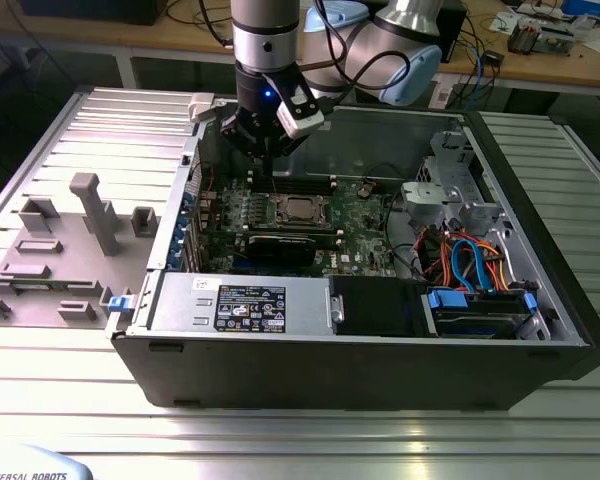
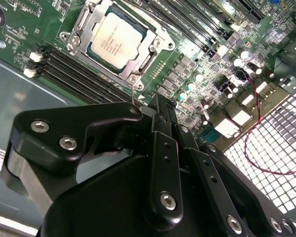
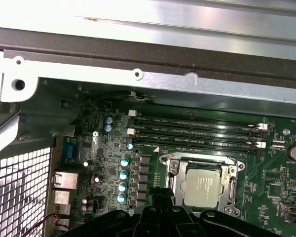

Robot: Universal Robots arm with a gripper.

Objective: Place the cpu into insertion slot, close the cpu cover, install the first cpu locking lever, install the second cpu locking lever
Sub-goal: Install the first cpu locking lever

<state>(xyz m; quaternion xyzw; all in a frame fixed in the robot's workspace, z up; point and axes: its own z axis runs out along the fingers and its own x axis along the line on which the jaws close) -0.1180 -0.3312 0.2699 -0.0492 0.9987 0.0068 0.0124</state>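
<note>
Jaws pressed shut, gripping nothing, hover beside cpu seated under cpu cover.

Computer case: lying open on the ribbed metal table.
Power supply: sitting along the case's near wall, label facing up.
Memory slots: running in 4 parallel black rows.
Blue and orange cables: curling together toward the exterior view's right.
Grey fixtures: standing at the exterior view's left, beside the case.
Red wire: looping across the perforated wall.
</note>
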